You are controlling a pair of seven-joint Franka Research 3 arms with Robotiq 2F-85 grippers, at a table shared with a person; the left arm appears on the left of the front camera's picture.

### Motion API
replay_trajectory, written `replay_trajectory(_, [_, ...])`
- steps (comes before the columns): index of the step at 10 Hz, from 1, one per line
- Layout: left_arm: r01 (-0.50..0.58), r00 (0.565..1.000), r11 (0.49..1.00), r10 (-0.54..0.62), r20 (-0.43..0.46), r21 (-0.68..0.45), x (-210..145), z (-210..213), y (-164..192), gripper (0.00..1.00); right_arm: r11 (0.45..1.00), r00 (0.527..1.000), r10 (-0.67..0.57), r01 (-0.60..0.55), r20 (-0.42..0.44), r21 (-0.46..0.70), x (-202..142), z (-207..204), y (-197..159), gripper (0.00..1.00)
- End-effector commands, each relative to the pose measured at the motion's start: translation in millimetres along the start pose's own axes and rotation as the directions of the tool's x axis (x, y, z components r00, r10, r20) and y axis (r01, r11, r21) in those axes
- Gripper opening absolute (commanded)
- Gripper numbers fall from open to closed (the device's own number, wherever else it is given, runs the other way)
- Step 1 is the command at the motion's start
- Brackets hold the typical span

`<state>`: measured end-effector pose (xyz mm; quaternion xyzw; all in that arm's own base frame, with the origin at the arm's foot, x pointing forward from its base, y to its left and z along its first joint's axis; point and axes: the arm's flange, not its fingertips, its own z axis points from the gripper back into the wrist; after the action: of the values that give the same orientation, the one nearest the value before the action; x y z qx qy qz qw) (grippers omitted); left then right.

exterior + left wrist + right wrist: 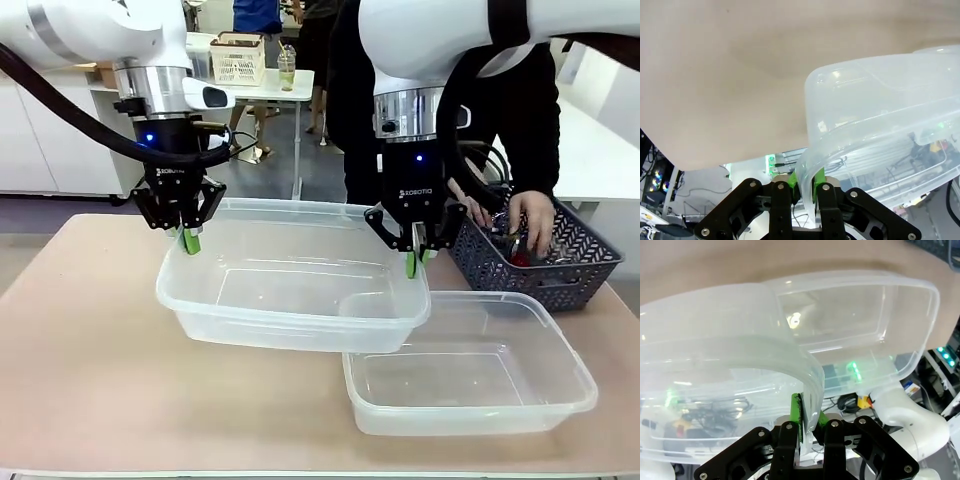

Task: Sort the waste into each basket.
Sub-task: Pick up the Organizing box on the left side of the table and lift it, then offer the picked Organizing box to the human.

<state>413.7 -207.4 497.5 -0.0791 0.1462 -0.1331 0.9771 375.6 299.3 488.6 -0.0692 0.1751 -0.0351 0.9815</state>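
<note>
While you look across from the front, the left gripper (190,243) is pinched onto the left rim of the clear tub (290,325), toward the table's (80,350) left edge. The right gripper (417,262) is pinched onto that tub's right rim, near the middle of the table. This tub's near right corner overlaps the far left corner of the second tub (470,420), which sits toward the table's near right corner; you cannot tell whether the two touch. A dark grey lattice basket (580,272) stands at the right edge, just behind the second tub, and the person's hand (535,215) reaches into it from the far side.

When you switch to the left wrist view, the left gripper (802,180) has its green pads pressed on either side of the clear tub's (880,100) rolled rim, with the table (740,75) top beyond.

Once you move to the right wrist view, the right gripper (807,414) clamps the clear tub's (715,340) curved rim between its green pads. The second tub (855,315) lies past it, its base flat on the table (740,260).
</note>
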Motion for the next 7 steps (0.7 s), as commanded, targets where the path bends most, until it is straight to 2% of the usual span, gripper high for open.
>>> replay_trajectory(1, [0.017, 1.000, 1.000, -0.017, 0.002, 0.002, -1.9, 3.6, -4.6, 0.06, 1.000, 1.000, 0.000, 0.000, -0.008, -0.011, -0.1, -1.8, -1.0, 0.06])
replay_trajectory(7, [0.017, 1.000, 1.000, -0.017, 0.002, 0.002, -1.9, 3.6, -4.6, 0.06, 1.000, 1.000, 0.000, 0.000, -0.008, -0.011, -0.1, -1.8, -1.0, 0.06])
